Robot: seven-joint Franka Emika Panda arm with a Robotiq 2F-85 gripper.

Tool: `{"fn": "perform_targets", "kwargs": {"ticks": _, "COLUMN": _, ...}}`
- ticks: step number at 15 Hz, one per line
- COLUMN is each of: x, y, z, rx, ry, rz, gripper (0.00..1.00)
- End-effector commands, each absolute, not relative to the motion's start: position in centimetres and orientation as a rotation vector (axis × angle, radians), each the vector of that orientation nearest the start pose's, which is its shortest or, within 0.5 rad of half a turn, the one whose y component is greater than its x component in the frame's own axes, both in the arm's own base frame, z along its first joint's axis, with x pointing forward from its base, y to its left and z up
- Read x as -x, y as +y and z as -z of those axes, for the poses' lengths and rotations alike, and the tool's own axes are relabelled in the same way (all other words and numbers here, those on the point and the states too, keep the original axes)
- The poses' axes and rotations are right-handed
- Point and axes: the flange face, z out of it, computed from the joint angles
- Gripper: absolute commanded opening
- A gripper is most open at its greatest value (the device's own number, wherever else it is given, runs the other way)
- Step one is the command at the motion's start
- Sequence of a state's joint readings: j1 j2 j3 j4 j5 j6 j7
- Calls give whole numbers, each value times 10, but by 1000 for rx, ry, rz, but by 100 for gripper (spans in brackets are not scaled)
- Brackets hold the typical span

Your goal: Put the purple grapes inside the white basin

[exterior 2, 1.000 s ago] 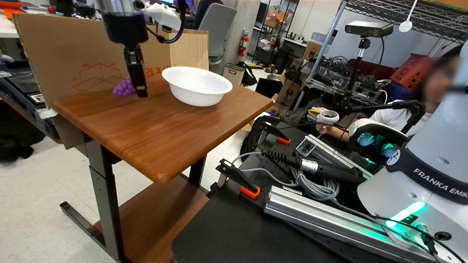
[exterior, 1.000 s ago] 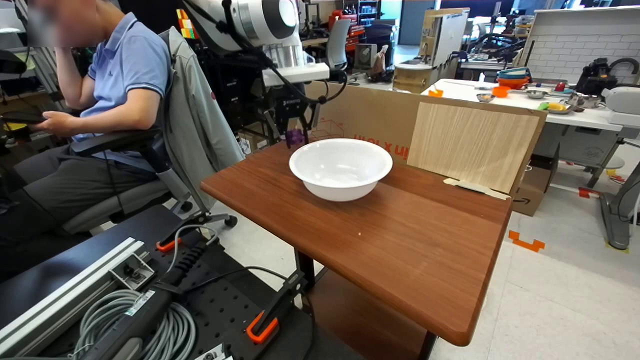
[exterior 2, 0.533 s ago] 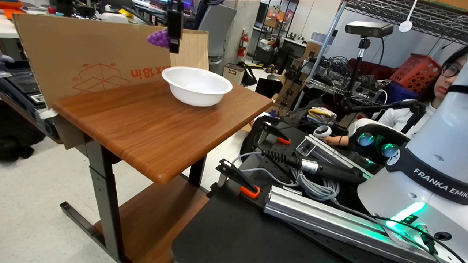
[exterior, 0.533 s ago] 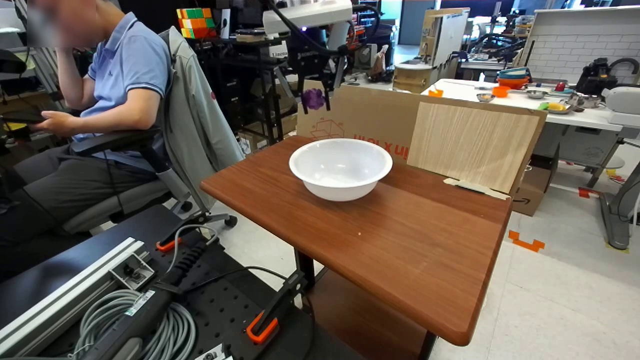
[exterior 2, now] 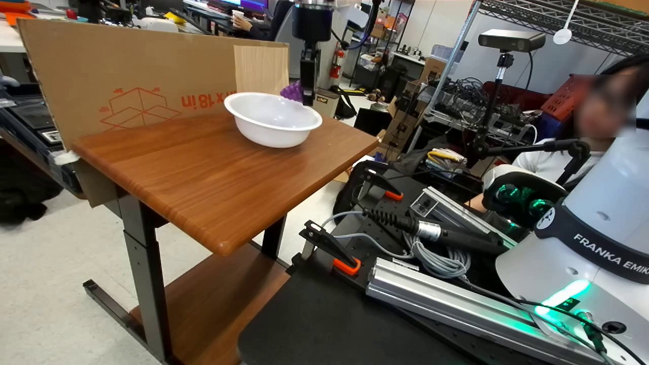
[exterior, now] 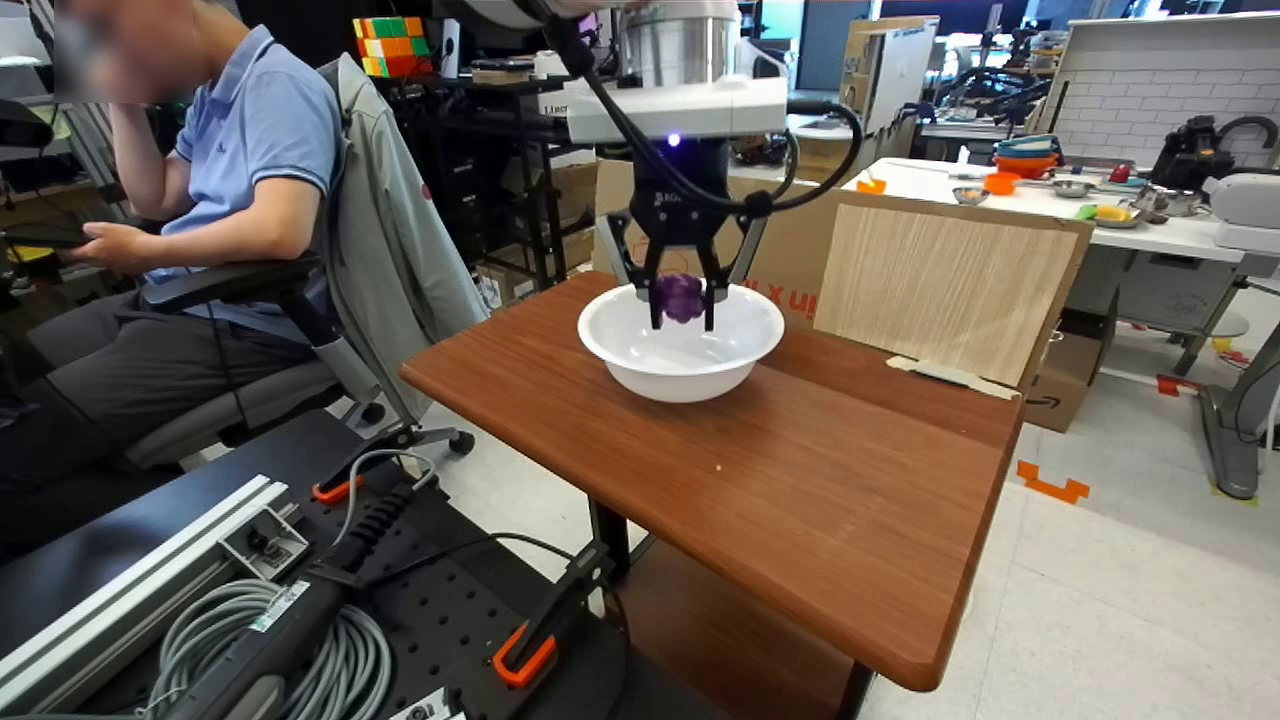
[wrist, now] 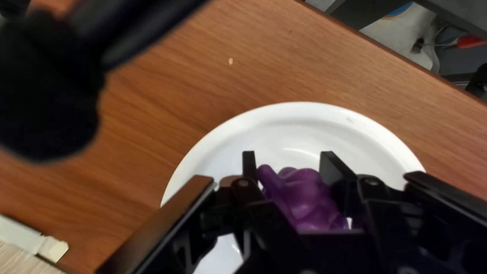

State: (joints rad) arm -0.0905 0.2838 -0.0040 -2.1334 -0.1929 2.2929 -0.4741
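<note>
1. Jaws: I'm the gripper (exterior: 683, 320), clamping the purple grapes (exterior: 682, 298), fingers (wrist: 336, 171) pressing opposite flanks.
2. Location: grapes are hanging over the white basin (exterior: 680, 385), which is standing upright on the wooden table (exterior: 850, 500). Whether they're dipping below the rim, I'm not managing to tell.
3. Handling, guessing: cluster is looking light, toy plastic or rubber, fairly stiff, maybe giving slightly, not fragile. Sheen is hinting at some slip; bumps are probably offering my fingers decent bite.
4. Where to hold: I'm favouring the thick middle, both sides, same as this grip. Pinching only the thin stub (wrist: 268, 177) would be risking a twist-out.
5. Brand: the arm's base ring (exterior 2: 593, 244) is reading "FRANKA EMIK", the rest running out of frame.
6. Other writing: the cardboard (exterior 2: 132, 61) is carrying upside-down red print (exterior 2: 208, 100); I'm making out "x 18 in". White lettering (exterior: 670, 198) on my housing is coming out too small to read. Box on the floor (exterior: 1070, 385) is showing a curved arrow mark, no letters I'm catching.
</note>
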Motion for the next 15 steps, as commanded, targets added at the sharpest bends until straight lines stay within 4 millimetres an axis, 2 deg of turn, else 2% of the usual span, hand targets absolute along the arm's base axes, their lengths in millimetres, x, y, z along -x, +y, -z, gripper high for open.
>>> {"fn": "perform_targets", "kwargs": {"ticks": 1, "x": -563, "y": -43, "z": -230, "rx": 3117, "ry": -778, "rz": -375, "gripper": 21}}
{"fn": "perform_targets", "kwargs": {"ticks": 4, "x": -573, "y": -25, "z": -214, "rx": 3108, "ry": -784, "rz": -399, "gripper": 21}}
{"fn": "perform_targets", "kwargs": {"ticks": 5, "x": -577, "y": -20, "z": -212, "rx": 3107, "ry": -783, "rz": -402, "gripper": 41}}
{"fn": "perform_targets", "kwargs": {"ticks": 6, "x": -581, "y": -16, "z": -211, "rx": 3107, "ry": -777, "rz": -405, "gripper": 71}}
{"fn": "perform_targets", "kwargs": {"ticks": 7, "x": -583, "y": -13, "z": -213, "rx": 3105, "ry": -777, "rz": -402, "gripper": 72}}
{"fn": "perform_targets", "kwargs": {"ticks": 10, "x": -578, "y": -3, "z": -244, "rx": 3077, "ry": -817, "rz": -309, "gripper": 95}}
{"fn": "perform_targets", "kwargs": {"ticks": 12, "x": -559, "y": 2, "z": -277, "rx": 3067, "ry": -855, "rz": -228, "gripper": 100}}
{"fn": "perform_targets", "kwargs": {"ticks": 14, "x": -539, "y": 6, "z": -306, "rx": 3037, "ry": -916, "rz": -193, "gripper": 100}}
{"fn": "perform_targets", "kwargs": {"ticks": 15, "x": -572, "y": 5, "z": -272, "rx": 3074, "ry": -867, "rz": -225, "gripper": 100}}
